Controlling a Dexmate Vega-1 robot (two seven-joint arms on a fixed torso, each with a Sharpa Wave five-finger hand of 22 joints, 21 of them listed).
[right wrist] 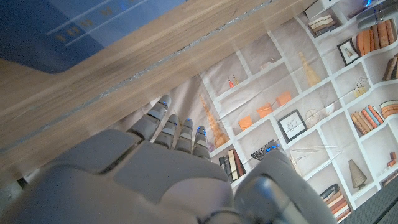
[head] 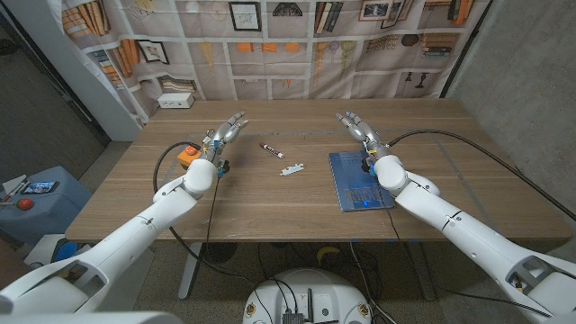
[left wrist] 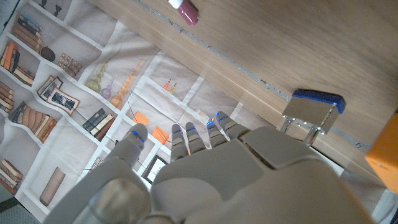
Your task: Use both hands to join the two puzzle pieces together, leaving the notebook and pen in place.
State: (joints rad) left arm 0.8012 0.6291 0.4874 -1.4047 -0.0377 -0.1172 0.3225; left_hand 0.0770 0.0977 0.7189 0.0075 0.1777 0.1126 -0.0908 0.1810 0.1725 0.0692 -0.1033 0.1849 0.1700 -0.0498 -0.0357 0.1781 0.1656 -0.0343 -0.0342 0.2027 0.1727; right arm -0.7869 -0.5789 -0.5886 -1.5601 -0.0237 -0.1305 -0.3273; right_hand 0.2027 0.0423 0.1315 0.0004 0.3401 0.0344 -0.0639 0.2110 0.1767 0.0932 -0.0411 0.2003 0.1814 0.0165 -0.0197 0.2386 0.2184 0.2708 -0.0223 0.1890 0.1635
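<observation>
White puzzle pieces (head: 291,169) sitting mid-table, touching each other | blue notebook (head: 360,180) lying under right hand (head: 358,127) | left hand (head: 226,131) hovering, both with fingers spread, holding nothing | pen (head: 271,149) lying nearby

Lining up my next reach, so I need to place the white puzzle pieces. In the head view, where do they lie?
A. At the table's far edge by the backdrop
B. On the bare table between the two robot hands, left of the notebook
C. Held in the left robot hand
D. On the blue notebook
B: the white puzzle pieces lie on bare wood, left of the blue notebook, with the pen just beyond them.
</observation>
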